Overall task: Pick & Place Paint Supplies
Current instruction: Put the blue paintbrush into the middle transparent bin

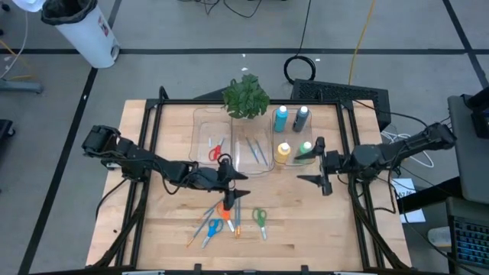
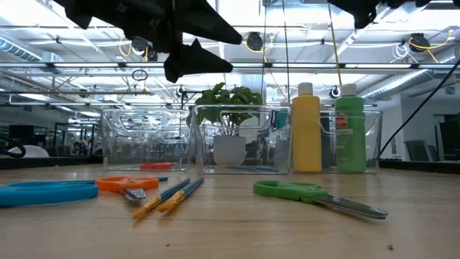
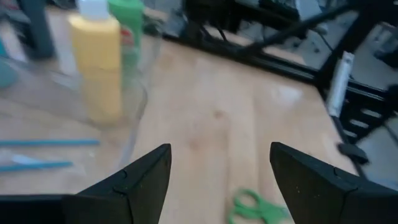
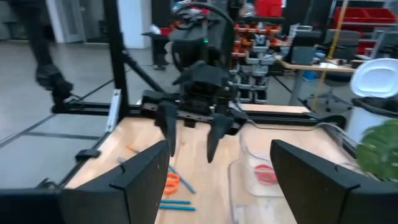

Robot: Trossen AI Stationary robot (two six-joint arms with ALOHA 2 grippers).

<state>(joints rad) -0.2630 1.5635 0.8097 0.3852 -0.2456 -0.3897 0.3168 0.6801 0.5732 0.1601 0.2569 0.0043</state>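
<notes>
On the table's near half lie orange scissors, blue scissors, green scissors and several thin brushes, all flat on the wood. My left gripper hovers open above the orange scissors, clear of them, as the low view shows. My right gripper hangs open in the air beside the right bin, holding nothing. That bin holds upright yellow, green, light blue and dark blue bottles. Red scissors lie in the left bin and brushes in the middle one.
Three clear bins stand side by side across the table's far half, with a leafy plant behind the middle one. A black frame rail runs along the table's edges. Bare wood lies between the green scissors and the right edge.
</notes>
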